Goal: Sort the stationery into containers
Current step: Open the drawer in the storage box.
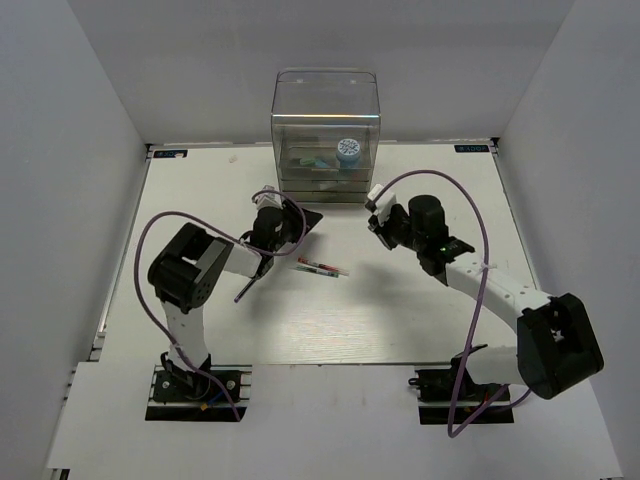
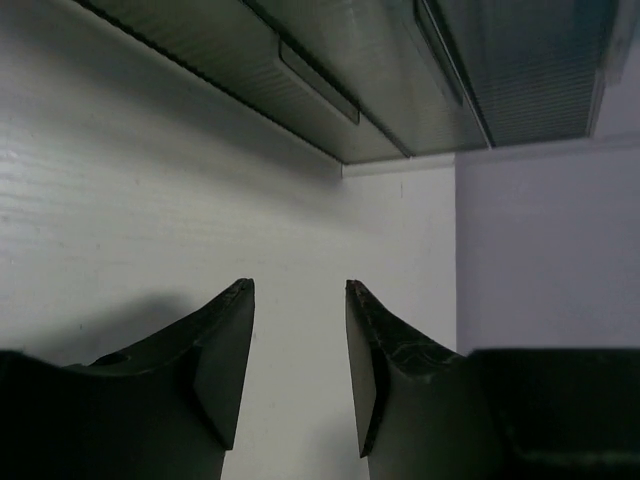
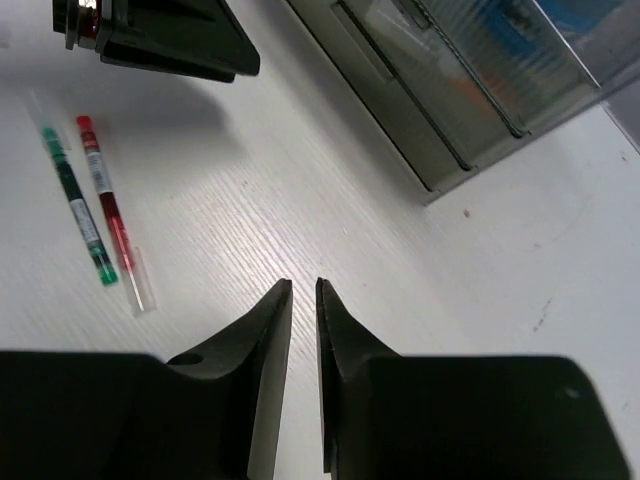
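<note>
The clear drawer organiser stands at the back centre, with a blue-white roll and some teal items showing through it. A green pen and a red-marked pen lie side by side on the table. My left gripper is open and empty, just in front of the organiser's lower drawers. My right gripper is nearly shut, with only a thin gap, and holds nothing. It hovers to the right of the pens.
A thin dark stick-like thing lies beside the left forearm. White walls close in the left, right and back. The left gripper's body shows at the top left of the right wrist view.
</note>
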### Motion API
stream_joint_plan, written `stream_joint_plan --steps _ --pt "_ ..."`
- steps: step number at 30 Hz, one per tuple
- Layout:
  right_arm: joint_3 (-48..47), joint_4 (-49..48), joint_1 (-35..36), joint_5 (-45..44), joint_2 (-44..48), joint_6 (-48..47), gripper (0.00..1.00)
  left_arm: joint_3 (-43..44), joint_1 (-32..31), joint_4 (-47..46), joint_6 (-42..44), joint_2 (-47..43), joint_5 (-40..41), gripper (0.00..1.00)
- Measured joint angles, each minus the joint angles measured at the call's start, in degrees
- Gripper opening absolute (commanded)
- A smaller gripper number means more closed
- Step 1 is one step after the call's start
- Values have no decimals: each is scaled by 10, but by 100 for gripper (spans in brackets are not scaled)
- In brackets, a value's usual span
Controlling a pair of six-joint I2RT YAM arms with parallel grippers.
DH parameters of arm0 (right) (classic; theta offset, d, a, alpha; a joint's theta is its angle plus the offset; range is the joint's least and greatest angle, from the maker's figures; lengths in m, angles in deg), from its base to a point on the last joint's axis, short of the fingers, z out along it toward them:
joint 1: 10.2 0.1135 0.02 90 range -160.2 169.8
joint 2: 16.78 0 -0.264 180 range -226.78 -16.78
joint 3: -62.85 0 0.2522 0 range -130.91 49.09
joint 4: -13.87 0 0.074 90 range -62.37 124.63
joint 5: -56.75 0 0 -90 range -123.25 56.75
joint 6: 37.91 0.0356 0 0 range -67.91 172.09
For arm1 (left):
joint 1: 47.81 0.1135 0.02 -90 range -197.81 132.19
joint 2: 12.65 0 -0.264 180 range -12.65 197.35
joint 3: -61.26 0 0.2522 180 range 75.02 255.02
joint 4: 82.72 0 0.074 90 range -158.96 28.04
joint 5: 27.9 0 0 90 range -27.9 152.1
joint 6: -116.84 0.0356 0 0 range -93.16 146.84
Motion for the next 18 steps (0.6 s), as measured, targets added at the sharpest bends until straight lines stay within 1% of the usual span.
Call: stream_joint_plan --steps 4,6,9,10,13,17,18 --pt "9 -20 -22 -1 10 17 23 26 5 -51 -47 55 19 60" --pt "12 -31 -29 0 17 20 24 36 5 -73 -64 72 28 61" --pt "16 -43 -35 5 29 22 24 61 5 -82 -80 92 40 61" --pt "16 -45 -36 6 30 22 26 73 5 -81 -82 97 43 61" --pt "16 -51 -40 11 32 22 26 116 6 -68 -88 113 51 61" --pt "17 -52 -45 18 33 22 27 156 6 -44 -93 127 62 55" --pt "18 -52 -47 20 33 22 27 166 6 -32 -93 131 63 55"
